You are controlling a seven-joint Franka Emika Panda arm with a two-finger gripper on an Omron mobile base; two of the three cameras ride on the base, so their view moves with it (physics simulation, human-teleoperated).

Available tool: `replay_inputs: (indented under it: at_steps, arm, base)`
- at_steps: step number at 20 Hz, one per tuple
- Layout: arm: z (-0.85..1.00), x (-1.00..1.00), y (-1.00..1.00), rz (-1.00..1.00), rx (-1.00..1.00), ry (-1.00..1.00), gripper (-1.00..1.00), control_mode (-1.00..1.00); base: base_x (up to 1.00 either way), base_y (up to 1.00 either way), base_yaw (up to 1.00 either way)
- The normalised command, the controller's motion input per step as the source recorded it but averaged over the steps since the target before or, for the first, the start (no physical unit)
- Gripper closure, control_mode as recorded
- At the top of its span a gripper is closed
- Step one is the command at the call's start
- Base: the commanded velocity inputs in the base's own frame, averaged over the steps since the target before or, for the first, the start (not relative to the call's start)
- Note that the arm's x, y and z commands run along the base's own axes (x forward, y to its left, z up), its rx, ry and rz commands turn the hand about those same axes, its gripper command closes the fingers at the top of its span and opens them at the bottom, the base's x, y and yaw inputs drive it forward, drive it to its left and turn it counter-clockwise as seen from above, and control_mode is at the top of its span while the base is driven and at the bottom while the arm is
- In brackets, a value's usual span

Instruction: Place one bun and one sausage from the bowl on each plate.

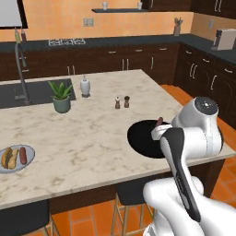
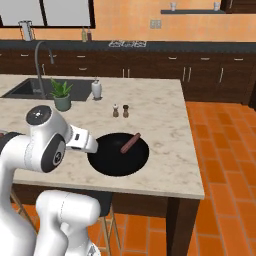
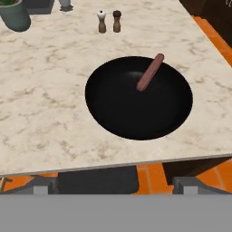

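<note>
Bowl [image 3: 113, 113] holds one sausage [image 3: 150, 72]; plate [image 1: 30, 150] holds bun [image 1: 8, 157].

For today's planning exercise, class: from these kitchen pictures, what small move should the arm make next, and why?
Probably lower the gripper toward the sausage, the one piece of food in the black bowl. It leans against the bowl's far wall. The plate at the counter's left edge already holds a bun and a sausage. The fingers stand apart, nothing between them.

Sausage [image 3: 150, 72] in bowl [image 3: 118, 113]
</note>
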Motion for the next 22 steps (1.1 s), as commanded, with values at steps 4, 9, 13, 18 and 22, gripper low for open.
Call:
replay_inputs:
  at_steps: [4, 9, 13, 18, 22]
  arm:
    - [0.00, 0.00, 0.00, 0.00, 0.00, 0.00, -1.00, 1.00]
    - [0.00, 0.00, 0.00, 0.00, 0.00, 0.00, -1.00, 1.00]
    - [0.02, 0.45, -0.12, -0.13, 0.00, -0.01, -1.00, -1.00]
    - [-0.01, 0.80, -0.51, -0.11, 0.04, 0.01, -1.00, -1.00]
    - [-0.34, 1.00, -0.36, -0.01, 0.02, 0.06, -1.00, -1.00]
  base:
    - [0.09, 0.00, 0.00]
    - [0.06, 0.00, 0.00]
    - [0.00, 0.00, 0.00]
    - [0.00, 0.00, 0.00]
    - [0.00, 0.00, 0.00]
